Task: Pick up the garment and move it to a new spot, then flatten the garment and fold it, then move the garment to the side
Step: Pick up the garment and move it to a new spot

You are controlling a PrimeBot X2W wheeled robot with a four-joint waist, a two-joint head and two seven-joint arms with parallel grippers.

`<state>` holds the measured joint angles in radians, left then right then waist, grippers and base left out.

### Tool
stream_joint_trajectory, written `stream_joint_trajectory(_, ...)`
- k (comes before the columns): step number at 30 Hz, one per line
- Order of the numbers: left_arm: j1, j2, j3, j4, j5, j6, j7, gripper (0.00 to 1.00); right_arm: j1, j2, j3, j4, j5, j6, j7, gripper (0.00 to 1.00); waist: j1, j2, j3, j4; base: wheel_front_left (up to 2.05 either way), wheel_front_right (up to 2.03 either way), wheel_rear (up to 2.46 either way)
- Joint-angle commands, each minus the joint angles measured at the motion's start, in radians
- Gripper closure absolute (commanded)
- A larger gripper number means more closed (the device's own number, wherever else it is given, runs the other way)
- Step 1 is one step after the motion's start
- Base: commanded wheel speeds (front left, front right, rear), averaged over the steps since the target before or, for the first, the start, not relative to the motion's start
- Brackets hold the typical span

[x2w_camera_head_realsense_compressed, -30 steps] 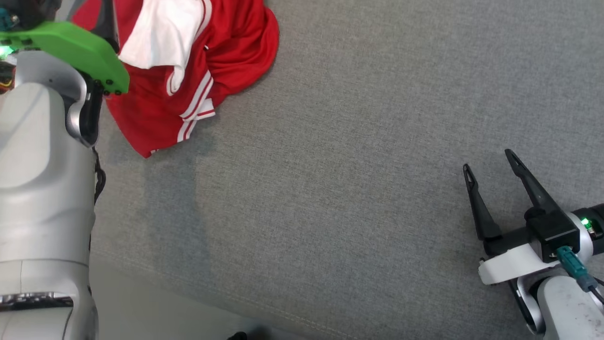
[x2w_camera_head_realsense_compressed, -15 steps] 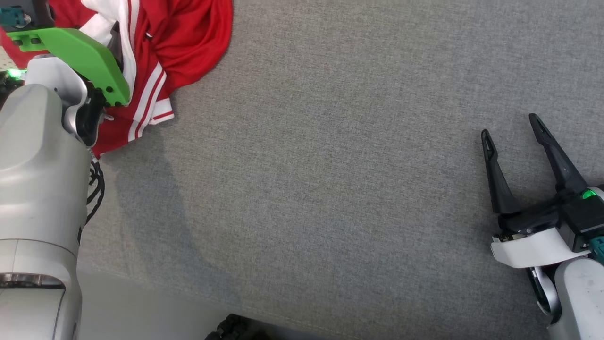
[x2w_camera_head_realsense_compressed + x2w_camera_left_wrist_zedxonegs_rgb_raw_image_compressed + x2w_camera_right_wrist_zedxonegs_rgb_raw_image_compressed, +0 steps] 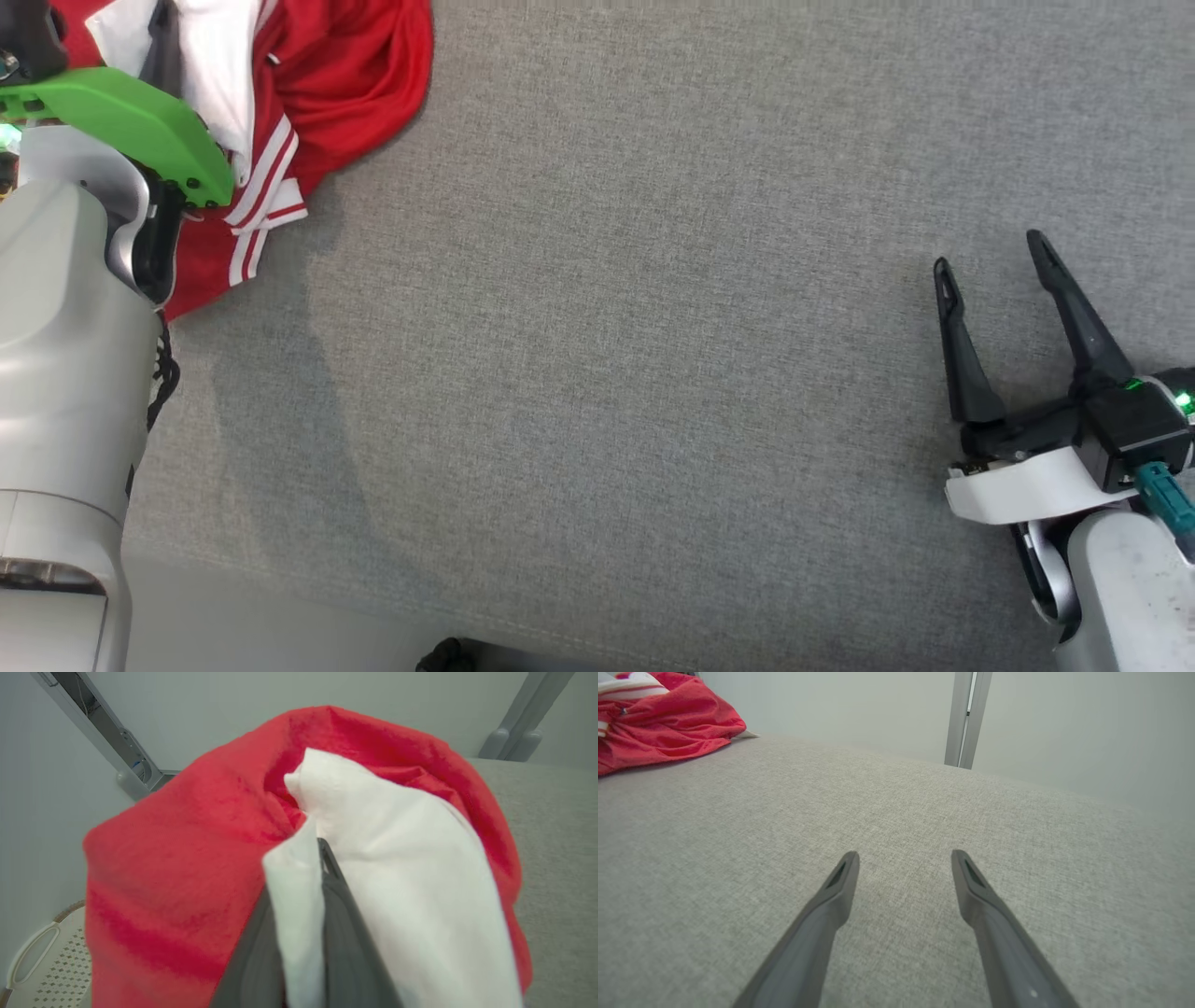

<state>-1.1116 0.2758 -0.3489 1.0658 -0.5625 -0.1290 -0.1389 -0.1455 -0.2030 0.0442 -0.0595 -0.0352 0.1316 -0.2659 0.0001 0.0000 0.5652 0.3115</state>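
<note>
Head view: a crumpled red-and-white garment [image 3: 345,84] lies bunched toward the far left of the grey bench [image 3: 653,327], while the right tool [image 3: 990,254] hovers near the bench's right edge, fingers spread wide and holding nothing.

Left wrist view: the left tool [image 3: 322,848] is clamped tight on a white fold of the garment [image 3: 187,858], with red cloth heaped around it.

Right wrist view: the right tool [image 3: 904,855] gapes over bare bench [image 3: 878,807], well apart from the garment [image 3: 668,723].

By the look of it, only the first grasp is made. Carrying it to a new spot, flattening, folding and setting aside all remain.
</note>
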Motion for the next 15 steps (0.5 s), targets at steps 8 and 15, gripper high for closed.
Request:
stream_joint_trajectory(8,0.013,0.098,-0.032,-0.093,0.001,-0.002,-0.111,1.0,0.044,0.055,0.021,0.045,0.019,-0.002,0.001,0.0,-0.0001,0.0,-0.182,-0.038,0.0,0.0,0.0)
stream_joint_trajectory(15,-0.005,0.16,-0.043,-0.246,0.041,0.001,-0.117,1.0,0.052,0.106,0.04,0.071,0.037,-0.002,0.001,0.0,-0.0001,0.0,-0.309,-0.099,0.0,0.0,0.0)
